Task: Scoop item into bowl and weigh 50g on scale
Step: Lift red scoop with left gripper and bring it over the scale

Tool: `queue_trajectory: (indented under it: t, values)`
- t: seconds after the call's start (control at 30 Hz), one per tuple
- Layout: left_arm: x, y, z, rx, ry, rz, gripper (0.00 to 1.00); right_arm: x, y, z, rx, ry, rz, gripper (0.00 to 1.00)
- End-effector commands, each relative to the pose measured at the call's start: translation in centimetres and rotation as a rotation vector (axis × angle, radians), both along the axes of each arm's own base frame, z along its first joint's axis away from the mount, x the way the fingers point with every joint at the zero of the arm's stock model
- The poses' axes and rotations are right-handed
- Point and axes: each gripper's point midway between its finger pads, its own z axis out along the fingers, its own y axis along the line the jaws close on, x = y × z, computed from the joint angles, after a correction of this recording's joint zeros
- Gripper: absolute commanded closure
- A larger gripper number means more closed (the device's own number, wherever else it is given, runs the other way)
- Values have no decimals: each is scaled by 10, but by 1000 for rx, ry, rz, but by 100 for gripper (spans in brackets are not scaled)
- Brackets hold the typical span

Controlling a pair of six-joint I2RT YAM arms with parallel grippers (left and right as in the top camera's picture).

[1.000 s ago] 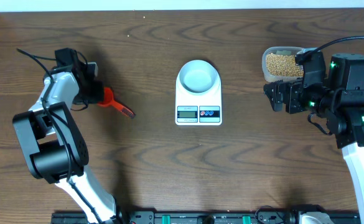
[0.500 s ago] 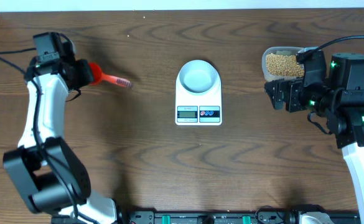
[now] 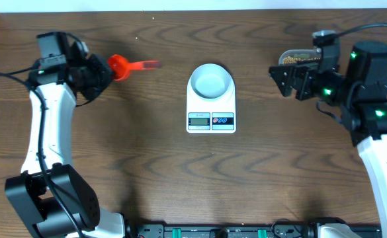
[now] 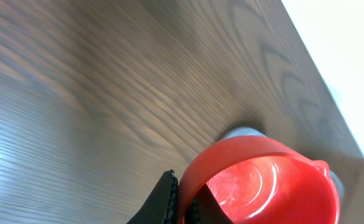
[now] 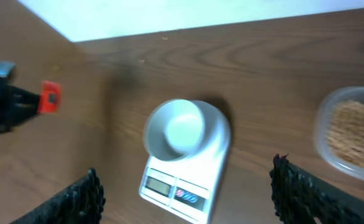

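Beans (image 5: 356, 134) sit unscooped right of the scale (image 3: 211, 112). Left gripper (image 3: 102, 71) grips the red scoop (image 3: 119, 66) left of it, right gripper (image 3: 284, 79) gapes wide. Guessing the scoop heads across next.

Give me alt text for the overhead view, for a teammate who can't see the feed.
An empty pale bowl sits on a white scale at the centre of a dark wooden table. At upper left, the left pincer holds a red scoop, handle pointing toward the bowl. At upper right, the open right pincer is by a partly hidden bean tub.
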Motion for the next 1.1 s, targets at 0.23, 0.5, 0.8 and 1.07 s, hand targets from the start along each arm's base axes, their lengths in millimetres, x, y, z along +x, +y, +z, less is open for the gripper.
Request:
queue_trajectory:
  t: [0.23, 0.5, 0.8, 1.07]
  values:
    - [-4, -82, 16, -121, 16, -107, 93, 1, 72, -3, 127, 41, 189, 16]
    - [-12, -122, 18, -139, 24, -197, 93, -6, 92, -1, 149, 53, 223, 23]
    - [-24, -160, 18, -138, 30, -292, 93, -10, 108, -8, 185, 127, 205, 39]
    - [-32, -182, 18, -137, 35, -348, 93, -6, 114, -23, 216, 217, 174, 47]
